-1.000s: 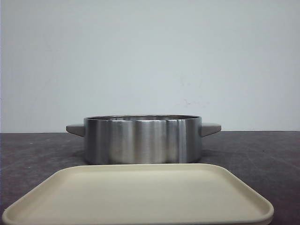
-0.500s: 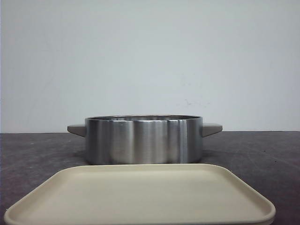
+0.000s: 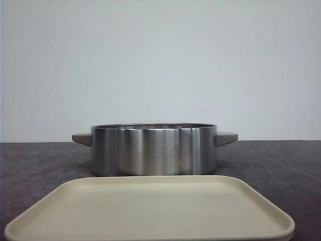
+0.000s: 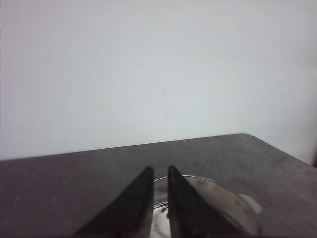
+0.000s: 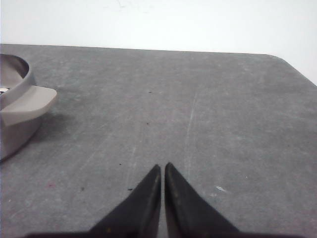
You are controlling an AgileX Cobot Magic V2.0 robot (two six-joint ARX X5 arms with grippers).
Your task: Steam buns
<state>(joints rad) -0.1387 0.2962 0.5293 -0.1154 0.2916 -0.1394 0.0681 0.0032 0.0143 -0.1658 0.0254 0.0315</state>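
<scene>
No buns show clearly in any view. The steel pot [image 3: 153,149] stands mid-table with grey side handles, and its wall hides its inside. In the left wrist view my left gripper [image 4: 159,171] is all but shut, with only a thin gap between the jaws and nothing in it. It is above the pot's rim [image 4: 218,184]. Something pale and glossy shows inside the pot between the fingers, too blurred to name. My right gripper [image 5: 163,167] is shut and empty over bare table, to the right of the pot's handle [image 5: 29,101]. Neither gripper shows in the front view.
A beige rectangular tray [image 3: 150,208] lies bare in front of the pot, at the near edge. The table is dark grey, with a pale wall behind it. The table's far right corner shows in the right wrist view.
Pot and tray sit a few pixels further right in the front view than a second ago. Nothing has moved in the last half second.
</scene>
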